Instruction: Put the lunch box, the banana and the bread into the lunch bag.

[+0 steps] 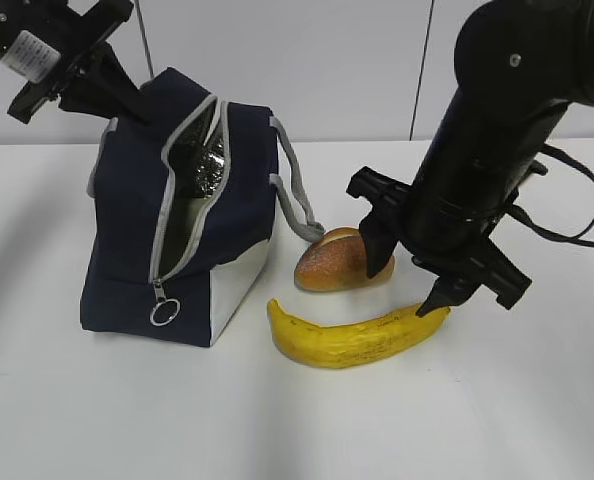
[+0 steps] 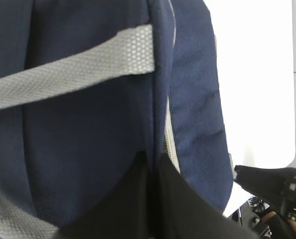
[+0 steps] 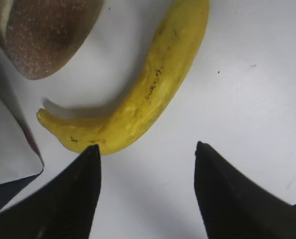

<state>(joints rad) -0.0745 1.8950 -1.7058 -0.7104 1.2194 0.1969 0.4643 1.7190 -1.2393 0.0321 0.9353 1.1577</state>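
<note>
We hold the lunch bag [image 1: 177, 230] open with our left gripper [image 1: 127, 100] pinching its far-left rim. Our right gripper [image 1: 412, 285], spread, hovers above the banana [image 1: 352, 335] near the bread [image 1: 332, 262]; next, lower and close.

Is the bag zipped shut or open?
Open. The bag has its zipper down near the bottom, and the silver lining shows through the gap.

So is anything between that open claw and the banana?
Nothing visible. The right gripper hangs open just above the banana near its end. The bread lies beside it, apart.
</note>
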